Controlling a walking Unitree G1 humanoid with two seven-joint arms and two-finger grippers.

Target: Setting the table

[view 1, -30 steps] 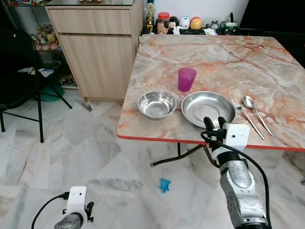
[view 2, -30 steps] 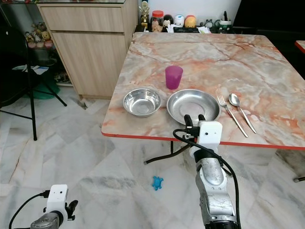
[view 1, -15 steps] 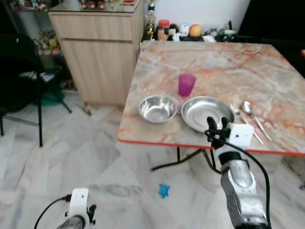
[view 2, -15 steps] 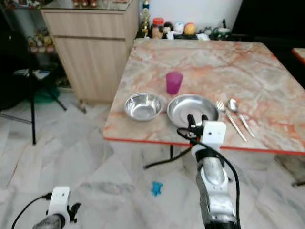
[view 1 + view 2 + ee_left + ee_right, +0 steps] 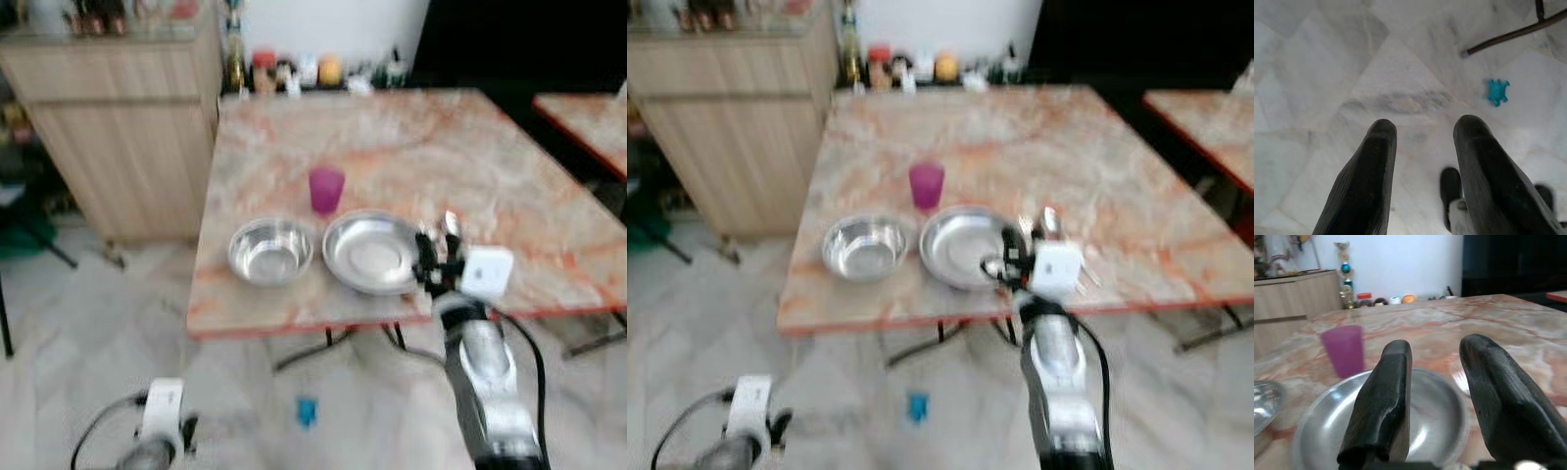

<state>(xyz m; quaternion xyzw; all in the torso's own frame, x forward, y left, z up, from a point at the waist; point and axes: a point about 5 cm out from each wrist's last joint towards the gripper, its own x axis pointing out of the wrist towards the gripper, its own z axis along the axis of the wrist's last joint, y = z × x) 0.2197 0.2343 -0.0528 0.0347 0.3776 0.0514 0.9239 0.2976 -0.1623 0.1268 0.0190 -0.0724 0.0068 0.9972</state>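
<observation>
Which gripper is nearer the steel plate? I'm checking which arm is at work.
Right. The right gripper is raised at the table edge beside the steel plate, open. The left gripper hangs low over the floor, far below it.

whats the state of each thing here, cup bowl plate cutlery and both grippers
purple plastic cup: upright on the marble table, contents cannot be told
round steel bowl: upright, empty
round steel plate: flat, empty
fork and spoon: lying beside the plate, blurred
right gripper: open, empty, at the plate's near edge
left gripper: open, empty, hanging over the floor
</observation>
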